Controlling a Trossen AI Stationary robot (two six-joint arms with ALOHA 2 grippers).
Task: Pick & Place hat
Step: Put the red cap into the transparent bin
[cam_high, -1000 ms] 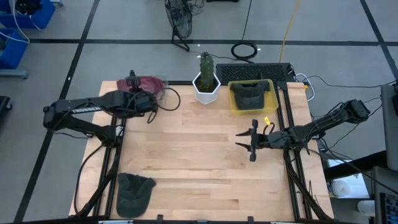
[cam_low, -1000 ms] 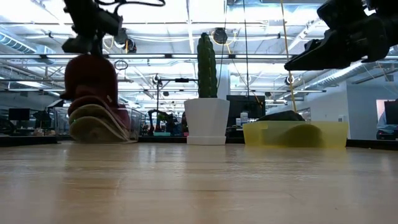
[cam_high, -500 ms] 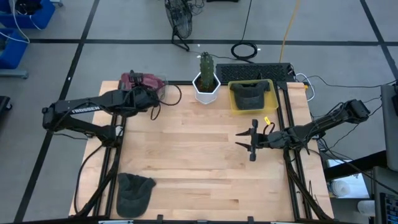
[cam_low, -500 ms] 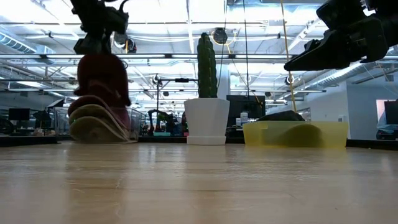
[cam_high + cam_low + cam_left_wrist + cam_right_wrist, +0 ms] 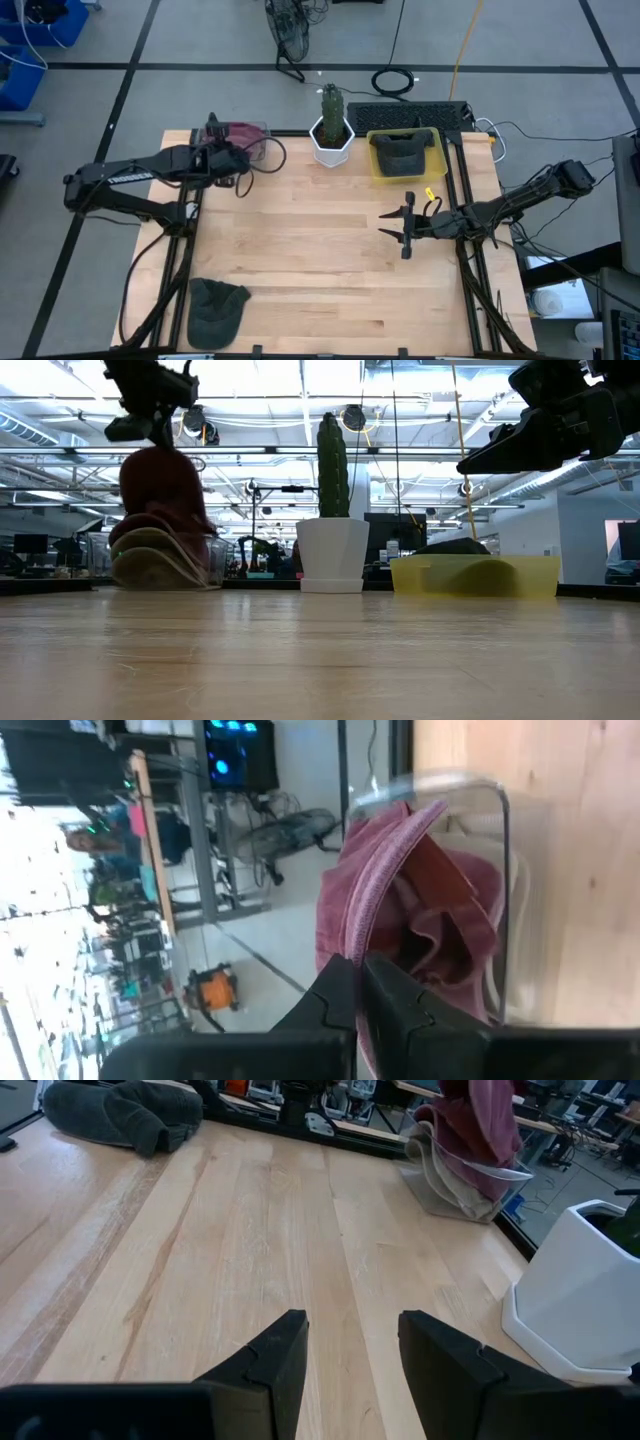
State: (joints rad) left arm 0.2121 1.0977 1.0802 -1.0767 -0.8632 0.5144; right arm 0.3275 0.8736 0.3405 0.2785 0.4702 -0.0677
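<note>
My left gripper (image 5: 228,150) is shut on a maroon hat (image 5: 242,131) at the table's far left. The hat hangs below the gripper (image 5: 158,438) over a clear bin (image 5: 262,142) that holds cream-coloured hats (image 5: 150,560). My right gripper (image 5: 405,228) hovers open and empty above the table's right middle; it also shows in the right wrist view (image 5: 350,1370). A dark green hat (image 5: 215,308) lies flat at the near left corner. A dark hat (image 5: 402,152) lies in a yellow bin (image 5: 436,160). My left gripper pinches the maroon hat's ribbed edge (image 5: 362,935) between its two shut fingers, coming from above. The hat (image 5: 165,490) hangs slack below the fingers, inside the clear bin's rim (image 5: 500,840). Whether its lower end touches the cream hats, I cannot tell.
A cactus in a white pot (image 5: 332,130) stands at the far edge between the clear bin and the yellow bin. A black keyboard (image 5: 405,113) lies behind the yellow bin. Bare wood (image 5: 310,250) spans the table's middle.
My left gripper has shifted slightly over the clear bin with the maroon hat, which has swung a little toward the table's right and still hangs from the shut fingers.
</note>
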